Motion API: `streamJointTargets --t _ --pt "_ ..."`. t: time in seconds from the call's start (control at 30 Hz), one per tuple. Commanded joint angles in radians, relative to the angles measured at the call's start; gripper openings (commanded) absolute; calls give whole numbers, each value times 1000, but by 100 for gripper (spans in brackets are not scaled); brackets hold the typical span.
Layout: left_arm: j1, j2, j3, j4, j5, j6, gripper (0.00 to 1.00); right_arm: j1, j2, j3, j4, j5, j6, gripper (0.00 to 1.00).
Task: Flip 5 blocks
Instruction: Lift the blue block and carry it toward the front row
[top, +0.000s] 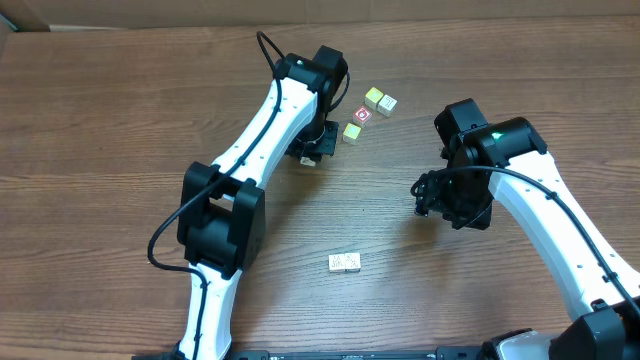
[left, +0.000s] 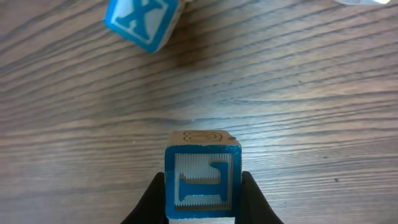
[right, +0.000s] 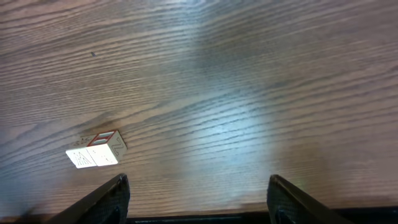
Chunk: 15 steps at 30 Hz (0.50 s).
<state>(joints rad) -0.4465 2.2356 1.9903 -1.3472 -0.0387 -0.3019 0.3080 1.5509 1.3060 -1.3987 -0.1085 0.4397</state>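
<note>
You can read one letter for sure: a blue X on the pale face of the X block (left: 142, 22) at the top of the left wrist view. The blue-framed block (left: 203, 182) below it shows a raised blue letter lying on its side, perhaps a J or an L, but you cannot tell which. The red-faced block (top: 362, 115) seen from overhead and the pale block pair (right: 97, 150) in the right wrist view bear marks too small to read.

Robotics laboratory workstation. Two white-and-black jointed arms, the left arm (top: 265, 125) and the right arm (top: 545, 215), each trailing a black cable (top: 160, 232), reach over a wood-grain table (top: 100, 120) scattered with small alphabet blocks (top: 345, 263).
</note>
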Motion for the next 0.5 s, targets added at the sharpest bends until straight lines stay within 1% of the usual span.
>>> streamJointTargets --t 0.0,0.13,0.23,0.47 --pt "-45 -148 -49 11 -48 -55 5 -1 -19 20 6 -9 -26 72" --pt "-97 -316 -166 45 -105 -84 5 -1 -19 20 8 -9 -26 72" --pt "-127 -449 -282 72 -111 -109 5 -1 -19 20 10 -9 -29 72" --pt "-162 -772 -657 142 -110 -275 4 -1 -19 20 10 -9 -30 72"
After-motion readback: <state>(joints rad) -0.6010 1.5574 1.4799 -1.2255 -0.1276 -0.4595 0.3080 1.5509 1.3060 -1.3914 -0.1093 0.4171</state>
